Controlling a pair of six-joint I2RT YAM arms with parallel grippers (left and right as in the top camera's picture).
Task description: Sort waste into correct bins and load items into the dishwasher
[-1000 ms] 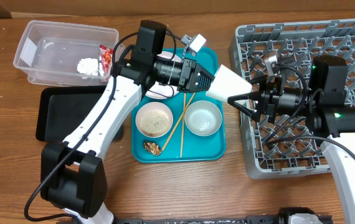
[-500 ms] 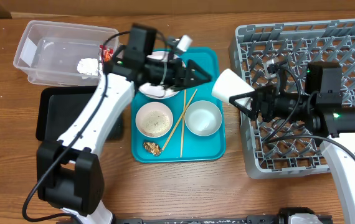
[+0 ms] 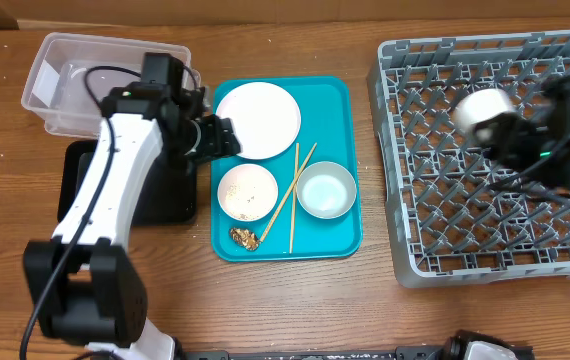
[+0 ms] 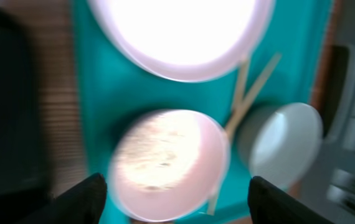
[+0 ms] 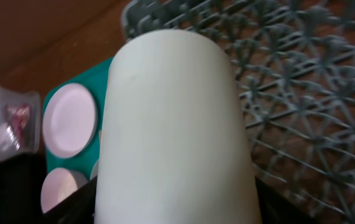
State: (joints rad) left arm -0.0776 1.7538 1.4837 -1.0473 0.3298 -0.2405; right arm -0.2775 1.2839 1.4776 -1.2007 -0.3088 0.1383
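One dish is in the air: the right end effector [image 5: 174, 208] pinches the white cup [image 3: 483, 108] by its sides and holds it tilted over the back middle part of the grey rack [image 3: 435, 235]. Loading looks to be the step in hand. Next the cup needs lowering into the rack, probably mouth down, before release. The left end effector [image 4: 177, 202] hangs spread and empty above the rice bowl [image 4: 168, 165] on the teal tray [image 3: 330, 95], touching nothing.
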